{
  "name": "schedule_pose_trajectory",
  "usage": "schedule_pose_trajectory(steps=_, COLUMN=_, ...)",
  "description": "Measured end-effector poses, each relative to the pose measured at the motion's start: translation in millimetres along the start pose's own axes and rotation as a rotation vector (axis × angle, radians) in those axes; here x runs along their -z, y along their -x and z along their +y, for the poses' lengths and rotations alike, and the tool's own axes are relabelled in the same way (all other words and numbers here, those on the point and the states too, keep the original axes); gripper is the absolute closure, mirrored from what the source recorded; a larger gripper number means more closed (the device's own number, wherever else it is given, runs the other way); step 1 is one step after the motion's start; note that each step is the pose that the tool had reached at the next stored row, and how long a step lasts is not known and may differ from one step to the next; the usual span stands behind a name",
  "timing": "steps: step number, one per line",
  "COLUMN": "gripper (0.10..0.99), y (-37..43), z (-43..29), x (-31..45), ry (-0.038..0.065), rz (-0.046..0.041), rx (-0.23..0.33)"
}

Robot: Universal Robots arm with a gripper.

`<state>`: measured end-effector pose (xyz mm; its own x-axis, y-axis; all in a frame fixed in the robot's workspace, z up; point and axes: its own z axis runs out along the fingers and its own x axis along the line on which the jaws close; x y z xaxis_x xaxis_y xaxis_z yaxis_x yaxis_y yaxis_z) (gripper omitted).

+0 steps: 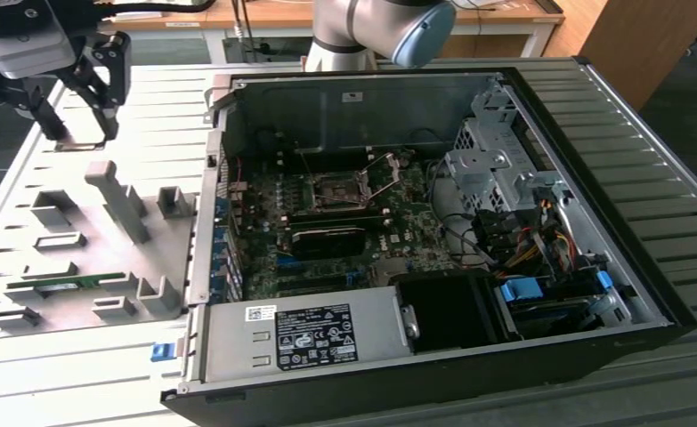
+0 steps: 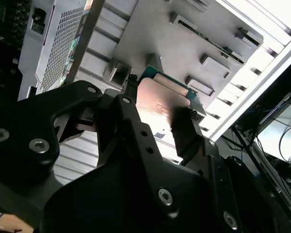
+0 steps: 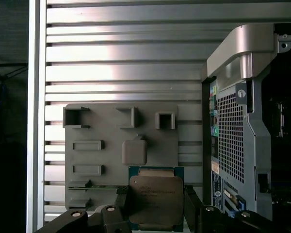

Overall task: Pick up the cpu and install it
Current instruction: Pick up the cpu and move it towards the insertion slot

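gripper [image 1: 81, 132] fingers [image 2: 186, 131] clamped on two opposite edges of the cpu [image 3: 155, 201] | cpu held between them, metal top facing the wrist cameras, above grey fixture plate [image 3: 102, 131] | plate lies at the exterior view's left of open computer case [image 1: 443, 222]

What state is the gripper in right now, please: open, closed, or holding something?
Gripper: closed on the cpu, with a finger against each of two opposite edges.
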<state>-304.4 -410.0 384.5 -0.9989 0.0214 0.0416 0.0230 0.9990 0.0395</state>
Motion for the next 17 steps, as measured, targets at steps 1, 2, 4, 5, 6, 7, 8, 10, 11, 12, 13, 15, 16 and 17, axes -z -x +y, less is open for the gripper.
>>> schedule_pose_trajectory(steps=1, gripper=0.549, y=2.7, z=0.1, x=0.1, ry=0.0, rz=0.0003, rx=0.0)
schedule_pose_trajectory(steps=2, gripper=0.549, y=5.5, z=0.1, x=0.1, ry=0.0, rz=0.0006, rx=0.0)
schedule_pose_trajectory(steps=4, gripper=0.549, y=10.3, z=0.2, x=0.4, ry=0.0, rz=0.0012, rx=0.0)
schedule_pose_trajectory(steps=5, gripper=0.549, y=12.3, z=0.3, x=0.4, ry=0.0, rz=0.0014, rx=0.0)
schedule_pose_trajectory(steps=6, gripper=0.549, y=14.2, z=0.3, x=0.5, ry=0.0, rz=0.0015, rx=0.0)
schedule_pose_trajectory(steps=7, gripper=0.549, y=16.2, z=0.4, x=0.6, ry=0.0, rz=0.0016, rx=0.0)
schedule_pose_trajectory(steps=8, gripper=0.549, y=18.3, z=0.4, x=0.7, ry=0.0, rz=0.0018, rx=0.0)
schedule_pose_trajectory(steps=10, gripper=0.549, y=21.7, z=0.5, x=0.9, ry=0.0, rz=0.002, rx=0.0)
schedule_pose_trajectory(steps=11, gripper=0.549, y=23.5, z=0.5, x=0.9, ry=0.0, rz=0.002, rx=0.0)
schedule_pose_trajectory(steps=12, gripper=0.549, y=25.1, z=0.6, x=1.0, ry=0.0, rz=0.002, rx=0.0)
schedule_pose_trajectory(steps=13, gripper=0.549, y=26.6, z=0.6, x=1.0, ry=0.0, rz=0.002, rx=0.0)
schedule_pose_trajectory(steps=15, gripper=0.549, y=30.1, z=0.7, x=1.1, ry=0.0, rz=0.002, rx=0.0)
schedule_pose_trajectory(steps=16, gripper=0.549, y=31.7, z=0.7, x=1.2, ry=0.0, rz=0.002, rx=0.0)
schedule_pose_trajectory(steps=17, gripper=0.549, y=33.1, z=0.8, x=1.2, ry=0.0, rz=0.0019, rx=0.0)
